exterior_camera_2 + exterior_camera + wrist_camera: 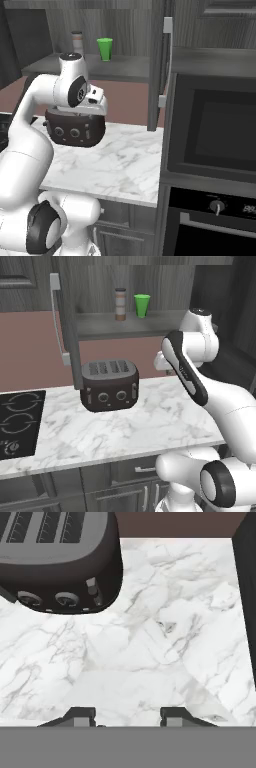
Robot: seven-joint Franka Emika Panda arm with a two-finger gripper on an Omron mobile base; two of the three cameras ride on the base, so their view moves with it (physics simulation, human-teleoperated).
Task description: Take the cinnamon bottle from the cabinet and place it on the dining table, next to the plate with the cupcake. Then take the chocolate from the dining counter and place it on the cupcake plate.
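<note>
Up on the open shelf of the cabinet [125,326], the cinnamon bottle [120,304] stands upright just beside a bright green cup [142,305], the two near each other but not touching; the cabinet's door [67,331] hangs swung out with its long silver handle [56,316] facing me. My gripper [127,714] hangs well below that shelf, over the white marble counter [150,421], fingers standing apart and holding nothing, with bare marble between the two dark fingertips [80,714]. A dark toaster [109,385] sits on the counter just ahead and to the left of my hand. A black cooktop [17,423] lies at the counter's left end, and a built-in oven [212,135] stands at the right.
</note>
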